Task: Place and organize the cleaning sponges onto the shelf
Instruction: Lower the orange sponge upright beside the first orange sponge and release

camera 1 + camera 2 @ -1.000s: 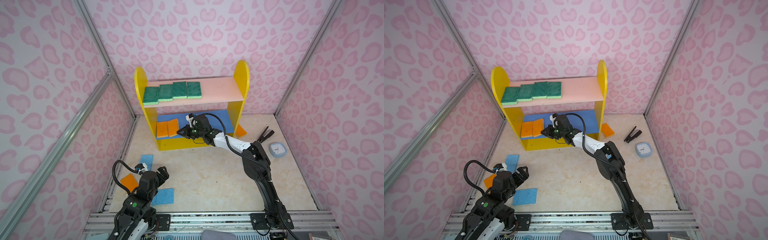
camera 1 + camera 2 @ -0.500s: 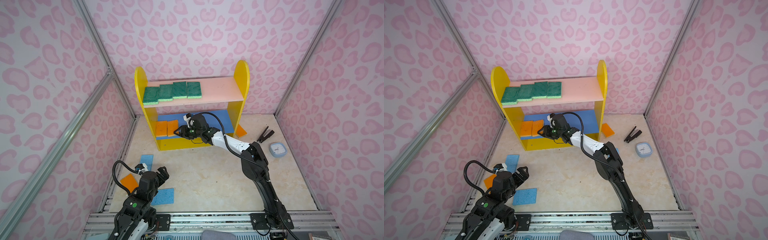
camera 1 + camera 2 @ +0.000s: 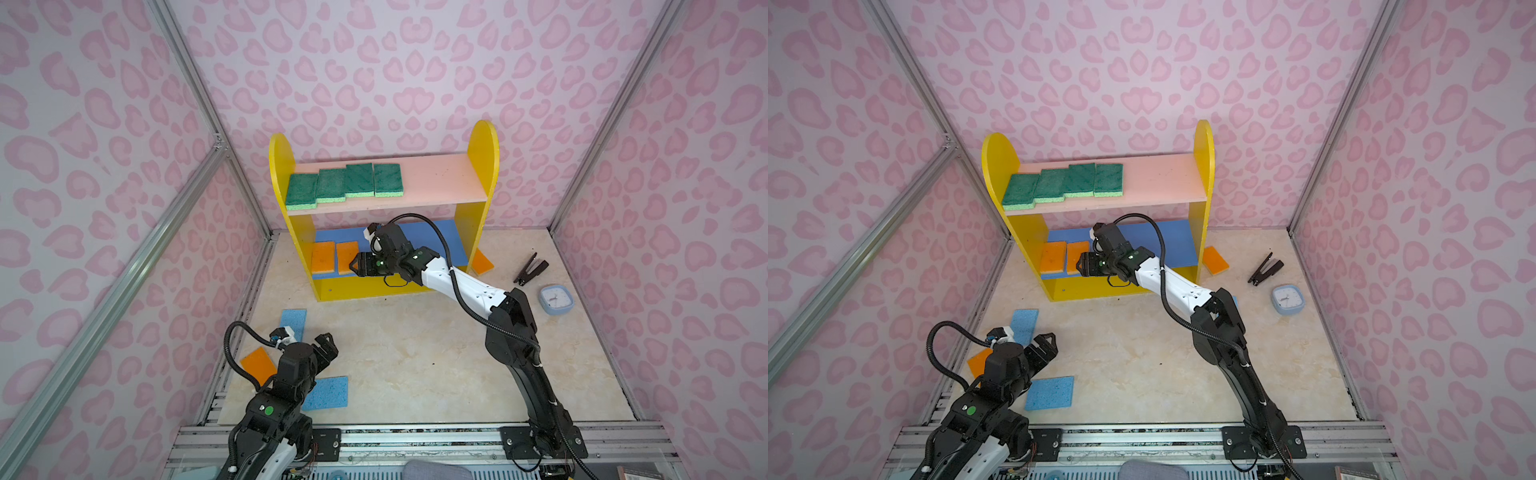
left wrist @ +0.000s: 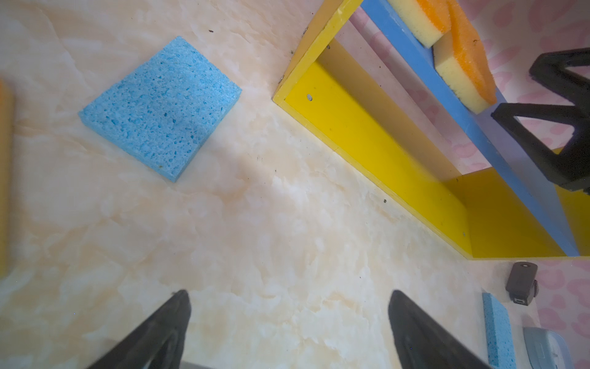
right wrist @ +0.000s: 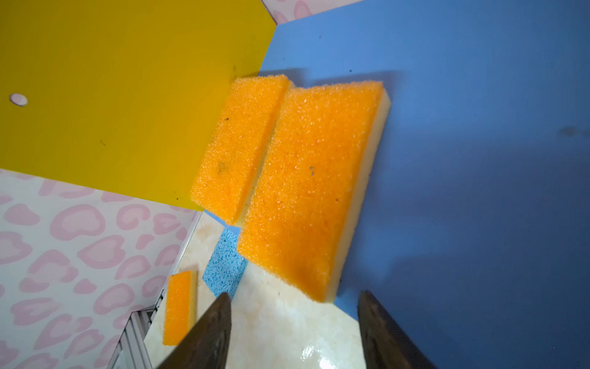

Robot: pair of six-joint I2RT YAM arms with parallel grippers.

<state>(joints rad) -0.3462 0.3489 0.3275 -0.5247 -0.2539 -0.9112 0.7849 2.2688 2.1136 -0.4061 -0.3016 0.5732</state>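
The right pincer has slid toward 9 o'clock along the blue middle board of the shelf. Its jaws were shut a second ago and now stand apart with nothing between them. Just ahead of its tips, the second orange sponge lies just beside the first orange sponge, which sits by the yellow side panel at the board's 9 o'clock end. Both seem to poke a little over the board's front edge.

I judge that the pincer was squaring up this pair and has just let go, so the orange row holds two. On the pink upper board the four green sponges lie in a stepped row toward its 9 o'clock end.

Five sponges are left on the worktop:
- A loose orange sponge lies at 1 o'clock, just outside the shelf and nearest the right arm, so it looks the likely next pick.
- Another orange sponge and two light-blue sponges lie between 8 and 9 o'clock.
- A third light-blue sponge lies under the right arm's elbow.

The left pincer hangs over that 8 o'clock group as before, spread wide and empty.
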